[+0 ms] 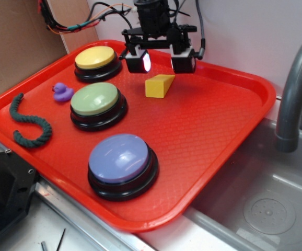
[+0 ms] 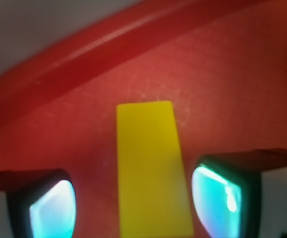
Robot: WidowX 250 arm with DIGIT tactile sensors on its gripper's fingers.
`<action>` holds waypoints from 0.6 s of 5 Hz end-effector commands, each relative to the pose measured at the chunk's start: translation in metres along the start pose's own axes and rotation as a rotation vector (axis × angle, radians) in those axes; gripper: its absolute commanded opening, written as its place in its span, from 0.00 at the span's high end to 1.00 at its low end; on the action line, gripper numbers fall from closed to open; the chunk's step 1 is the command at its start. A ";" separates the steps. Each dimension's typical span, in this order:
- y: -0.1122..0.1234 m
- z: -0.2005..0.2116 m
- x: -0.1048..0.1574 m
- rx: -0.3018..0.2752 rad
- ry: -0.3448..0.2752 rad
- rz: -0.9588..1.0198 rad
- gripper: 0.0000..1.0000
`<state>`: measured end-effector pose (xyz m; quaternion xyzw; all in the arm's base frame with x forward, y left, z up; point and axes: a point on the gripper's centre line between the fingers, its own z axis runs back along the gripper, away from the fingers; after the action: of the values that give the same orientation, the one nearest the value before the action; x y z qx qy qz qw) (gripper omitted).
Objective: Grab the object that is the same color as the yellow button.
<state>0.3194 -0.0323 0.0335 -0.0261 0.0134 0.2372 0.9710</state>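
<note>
Yellow wedge block (image 1: pixel 160 86) lies on the red tray (image 1: pixel 219 130), toward its far side, just right of the yellow button and the green one, touching neither.

Going from the left in the exterior view: a dark green rope piece (image 1: pixel 30 123) curls in an S near the tray's left rim. Beside it, slightly farther back, sits a small purple duck (image 1: pixel 62 92). Next comes a line of three round buttons on black bases: the yellow button (image 1: pixel 96 62) at the far end, a green-topped button (image 1: pixel 97 104) in the middle, and a larger blue-purple button (image 1: pixel 122 164) nearest the front rim. The duck stands just left of the green one, apart from it.

Right of the yellow button, the gripper (image 1: pixel 161 61) hangs above the tray's far part, its jaws spread wide and clasping nothing. The wedge sits just below and in front of the gap between the two fingers, its thin end pointing back toward the arm. One fingertip pad (image 1: pixel 146 61) glows with a pale purplish light.

In the wrist view the yellow block (image 2: pixel 151 173) runs up the middle as a long yellow strip, with a lit cyan pad on either side (image 2: pixel 54 208); a band of red tray surface shows between the block and each pad, so neither touches it.

Far right, beyond the tray, a grey faucet (image 1: pixel 297 89) arches over a metal sink (image 1: pixel 266 209).
</note>
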 end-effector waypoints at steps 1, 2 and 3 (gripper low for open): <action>0.004 0.000 0.002 -0.003 -0.016 -0.003 0.00; -0.002 -0.001 -0.003 0.013 -0.030 -0.023 0.95; -0.007 -0.005 -0.007 0.031 -0.031 -0.025 1.00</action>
<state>0.3137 -0.0479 0.0200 0.0016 0.0158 0.2282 0.9735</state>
